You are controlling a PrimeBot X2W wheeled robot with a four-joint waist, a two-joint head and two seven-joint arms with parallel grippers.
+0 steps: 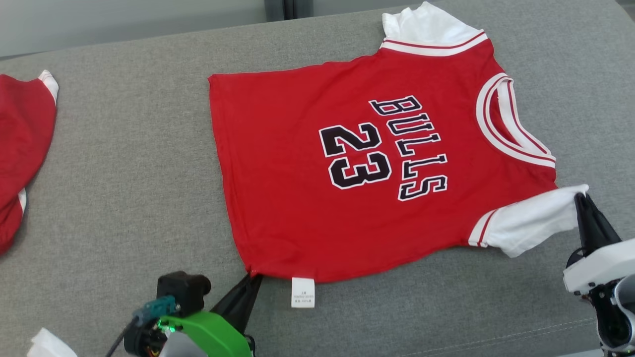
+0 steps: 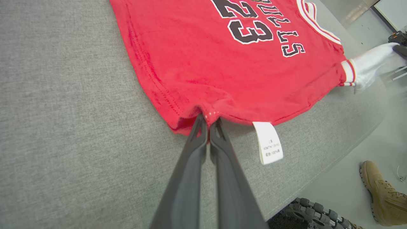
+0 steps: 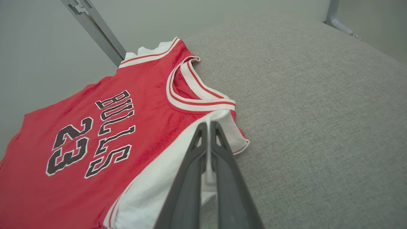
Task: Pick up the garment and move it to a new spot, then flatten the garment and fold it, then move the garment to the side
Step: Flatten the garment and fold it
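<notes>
Head view: the garment [image 1: 297,198], a red numbered jersey, lies spread face up on the grey worktop [image 1: 124,173], just beyond both end effectors; the left end effector [image 1: 253,277] has its fingers pressed together on the near hem corner, with the care label [image 1: 302,292] just to its right; the right end effector [image 1: 581,198] pinches the tip of the white sleeve [image 1: 531,220], which is drawn out toward it; a second red garment [image 1: 22,148] lies well off to the left of the left end effector.

Left wrist view: the fingers meet on a small bunch of the hem corner [image 2: 206,114], and the cloth puckers right at the tips; beyond them the jersey lies fairly smooth; a boot [image 2: 381,190] stands on the floor past the worktop edge.

Right wrist view: the fingers close on the sleeve, with the collar [image 3: 197,95] just ahead of the tips and bare worktop [image 3: 318,127] to their right.

The step in hand looks like flattening, or the start of a fold from the near edge; to do it well, both arms should probably travel together at one height and pace, so that the near edge is taut but not stretched; the thin pinch at the hem could slip if tugged sharply; release is best made only once the cloth lies flat.
</notes>
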